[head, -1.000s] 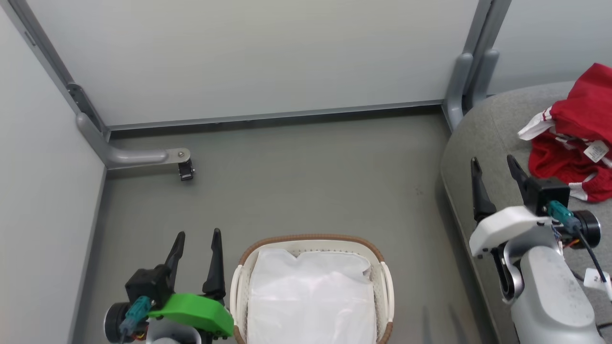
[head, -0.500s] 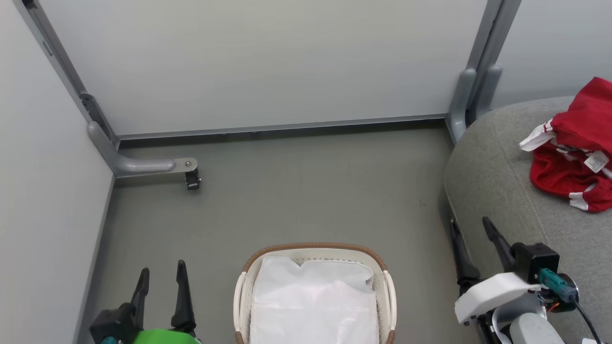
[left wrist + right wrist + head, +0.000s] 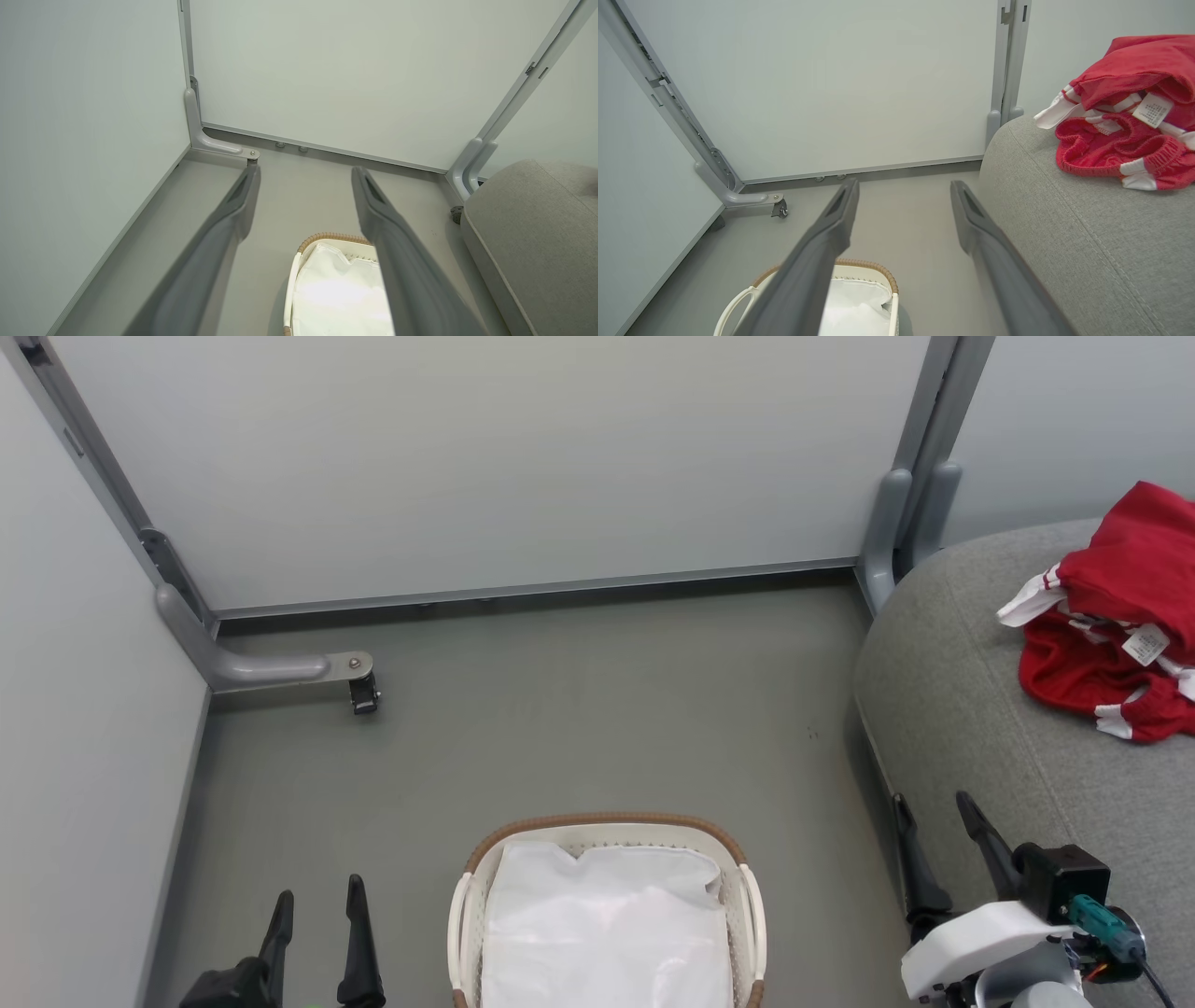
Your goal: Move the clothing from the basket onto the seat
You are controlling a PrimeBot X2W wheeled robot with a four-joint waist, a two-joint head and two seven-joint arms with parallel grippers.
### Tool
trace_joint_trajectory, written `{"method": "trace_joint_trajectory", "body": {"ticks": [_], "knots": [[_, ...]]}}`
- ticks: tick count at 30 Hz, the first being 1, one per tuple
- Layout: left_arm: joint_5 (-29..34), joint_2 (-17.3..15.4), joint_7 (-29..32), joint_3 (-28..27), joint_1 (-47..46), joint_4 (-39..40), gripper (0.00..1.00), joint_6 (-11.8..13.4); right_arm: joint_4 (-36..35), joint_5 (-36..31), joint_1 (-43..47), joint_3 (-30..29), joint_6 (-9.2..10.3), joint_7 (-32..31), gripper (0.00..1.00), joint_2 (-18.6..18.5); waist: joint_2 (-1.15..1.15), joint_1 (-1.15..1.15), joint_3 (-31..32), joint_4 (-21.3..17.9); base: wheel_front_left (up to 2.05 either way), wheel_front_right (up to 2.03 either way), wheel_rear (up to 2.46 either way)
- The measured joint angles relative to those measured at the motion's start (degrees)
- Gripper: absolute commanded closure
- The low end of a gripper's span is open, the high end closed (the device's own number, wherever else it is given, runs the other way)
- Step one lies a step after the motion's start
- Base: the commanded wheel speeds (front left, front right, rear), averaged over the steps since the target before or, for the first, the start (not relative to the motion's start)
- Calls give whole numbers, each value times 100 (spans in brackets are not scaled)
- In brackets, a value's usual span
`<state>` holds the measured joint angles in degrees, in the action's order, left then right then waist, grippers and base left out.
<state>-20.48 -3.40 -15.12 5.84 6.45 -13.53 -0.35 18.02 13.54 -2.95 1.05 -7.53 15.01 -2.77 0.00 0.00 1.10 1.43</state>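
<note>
Left pincer [image 3: 319,893] and right pincer [image 3: 931,801] both gape wide, empty. Clothing [image 3: 1111,625] lies on the seat [image 3: 971,709] at two o'clock; the liner [image 3: 607,933] in the basket [image 3: 597,821] might get grabbed by mistake.

The small oval white perforated plastic basket [image 3: 597,820] with a brown woven rim stands on the grey floor [image 3: 579,691], near side, midway across, the plain white fabric liner [image 3: 607,933] inside it. The large grey upholstered seat [image 3: 980,709] stands to its right, apart. The red sports clothing [image 3: 1120,569] with white striped trim lies heaped on the seat's far right part.
</note>
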Motion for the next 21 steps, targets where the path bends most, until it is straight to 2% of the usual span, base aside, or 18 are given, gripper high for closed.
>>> {"method": "trace_joint_trajectory", "body": {"ticks": [21], "knots": [[30, 35, 0, -30, -14, -142, 0, -42, 68, -5, -16, -8, 0, 0, 0, 0, 0, 0, -43, 0, 0, 0, 0]]}}
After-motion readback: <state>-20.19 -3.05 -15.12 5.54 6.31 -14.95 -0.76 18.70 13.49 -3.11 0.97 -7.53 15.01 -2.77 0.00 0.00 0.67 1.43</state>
